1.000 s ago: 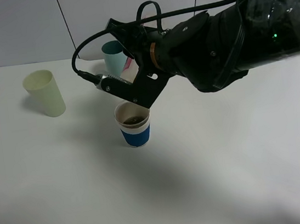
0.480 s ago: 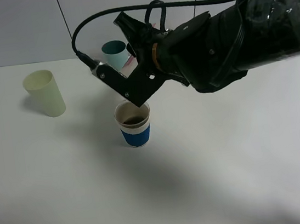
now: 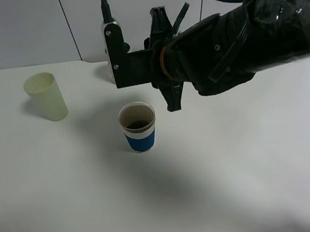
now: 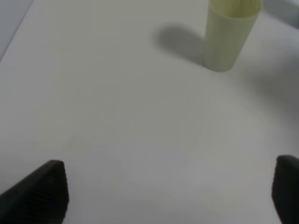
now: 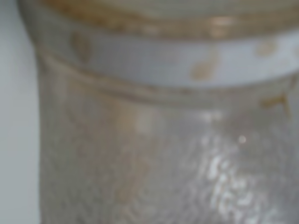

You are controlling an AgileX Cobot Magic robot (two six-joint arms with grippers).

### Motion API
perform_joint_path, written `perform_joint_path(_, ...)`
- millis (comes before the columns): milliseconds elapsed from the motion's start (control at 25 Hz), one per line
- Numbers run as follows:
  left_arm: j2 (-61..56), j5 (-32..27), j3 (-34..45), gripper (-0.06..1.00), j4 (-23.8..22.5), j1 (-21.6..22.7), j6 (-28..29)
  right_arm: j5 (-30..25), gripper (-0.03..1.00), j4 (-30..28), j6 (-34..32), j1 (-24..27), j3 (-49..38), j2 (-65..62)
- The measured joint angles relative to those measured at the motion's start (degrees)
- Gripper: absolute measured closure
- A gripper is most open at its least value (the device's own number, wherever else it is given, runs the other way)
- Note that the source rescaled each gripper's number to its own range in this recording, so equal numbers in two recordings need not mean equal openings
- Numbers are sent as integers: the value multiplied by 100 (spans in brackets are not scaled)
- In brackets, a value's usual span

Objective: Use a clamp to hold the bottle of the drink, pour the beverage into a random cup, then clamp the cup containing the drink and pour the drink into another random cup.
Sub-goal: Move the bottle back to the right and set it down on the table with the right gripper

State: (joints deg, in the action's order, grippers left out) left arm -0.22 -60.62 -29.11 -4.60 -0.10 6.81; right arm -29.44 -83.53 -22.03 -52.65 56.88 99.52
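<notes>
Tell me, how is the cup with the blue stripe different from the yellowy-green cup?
The blue-banded cup is white with a blue band; the yellow-green tumbler is one plain pale colour. The cup is shorter, the tumbler taller. The cup has brown drink inside; the tumbler shows no drink. Both stand upright on the white table.

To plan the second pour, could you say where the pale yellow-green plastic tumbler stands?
The tumbler stands at the exterior high view's left, well left of the short blue-banded white cup.
</notes>
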Motion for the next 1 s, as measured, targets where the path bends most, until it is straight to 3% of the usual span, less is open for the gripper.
perform_joint_path(280,0,0,0,-1,0,0,0,153,97,433,-1802,28,0,0)
perform_joint_path(560,0,0,0,-1,0,0,0,658,97,1068,-2151,272,0,0)
perform_joint_path(760,0,0,0,-1,0,0,0,1149,97,1778,-2178,724,0,0)
perform_joint_path(1000,0,0,0,-1,0,0,0,1532,97,2074,-2135,1010,0,0)
